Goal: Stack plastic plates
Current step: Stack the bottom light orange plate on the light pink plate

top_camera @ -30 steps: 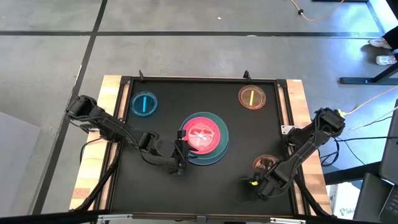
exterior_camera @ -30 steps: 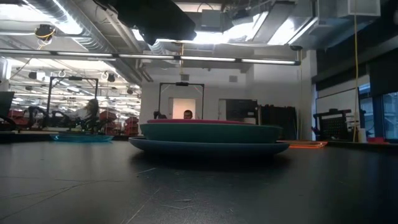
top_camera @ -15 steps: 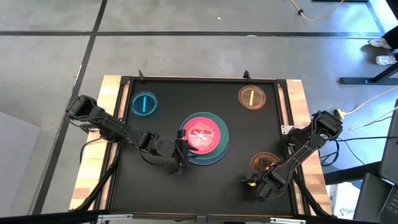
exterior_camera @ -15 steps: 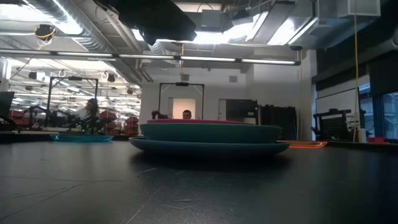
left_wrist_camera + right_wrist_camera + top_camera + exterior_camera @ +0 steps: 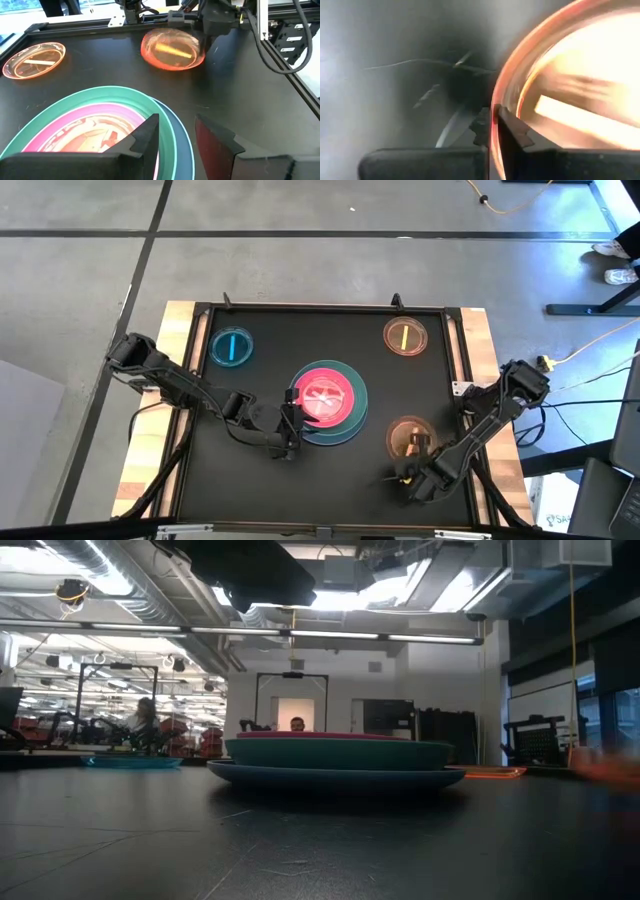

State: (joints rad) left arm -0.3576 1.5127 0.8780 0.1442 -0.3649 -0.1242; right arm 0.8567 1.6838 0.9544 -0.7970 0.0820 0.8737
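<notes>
At the table's middle stands a stack of plastic plates (image 5: 325, 402): a large light blue one at the bottom, a teal one on it, a pink one on top. A small blue dish (image 5: 231, 347) lies at the far left, a small orange dish (image 5: 406, 337) at the far right. A second orange dish (image 5: 410, 438) is at the near right, with my right gripper (image 5: 407, 469) shut on its near rim. My left gripper (image 5: 177, 137) stands open at the stack's near-left rim, one finger over the teal plate, one beside the blue one; whether it touches them does not show. My right gripper pinches the rim (image 5: 496, 107) of the near orange dish, one finger inside the rim and one outside. The fingers come from the table's right side and point toward its left. The dish shows blurred; whether its far side lies on the table I cannot tell.
A raised black frame (image 5: 320, 308) runs round the dark tabletop, with wooden strips (image 5: 150, 440) outside it. Bare dark surface lies between the stack and the small dishes. In the low view the room behind shows racks and a person (image 5: 145, 720) far off.
The near orange dish has slid a little toward the table's left, toward the stack, and shows blurred now. My right gripper has gone the same way with it.
</notes>
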